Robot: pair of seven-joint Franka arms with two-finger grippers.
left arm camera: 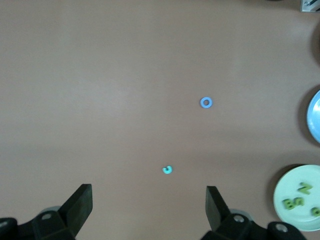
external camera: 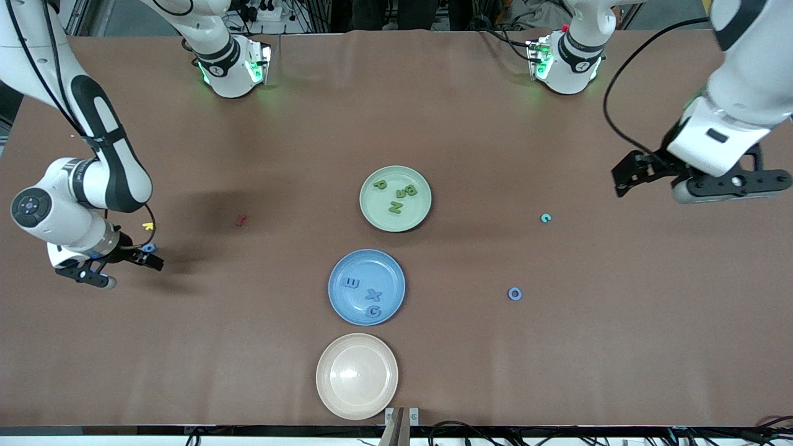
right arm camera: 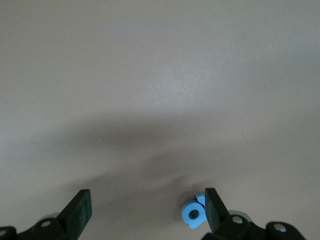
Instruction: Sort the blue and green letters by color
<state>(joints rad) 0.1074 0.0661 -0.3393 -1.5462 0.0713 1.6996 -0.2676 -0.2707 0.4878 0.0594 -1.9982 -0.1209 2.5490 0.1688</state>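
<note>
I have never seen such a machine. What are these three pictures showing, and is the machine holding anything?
These are two robot arms at a brown table, each ending in a two-finger gripper. The wide picture looks down from a high camera facing the arms; the other two come from cameras on the arms' wrists.

Three plates stand in a row: a green plate with green letters, a blue plate with blue letters, and an empty cream plate.

Loose on the table lie a blue ring letter, a teal letter, a yellow letter, a dark red letter and a blue letter.

The left gripper is open and holds nothing. The right gripper, also open and empty, is over that last blue letter.
</note>
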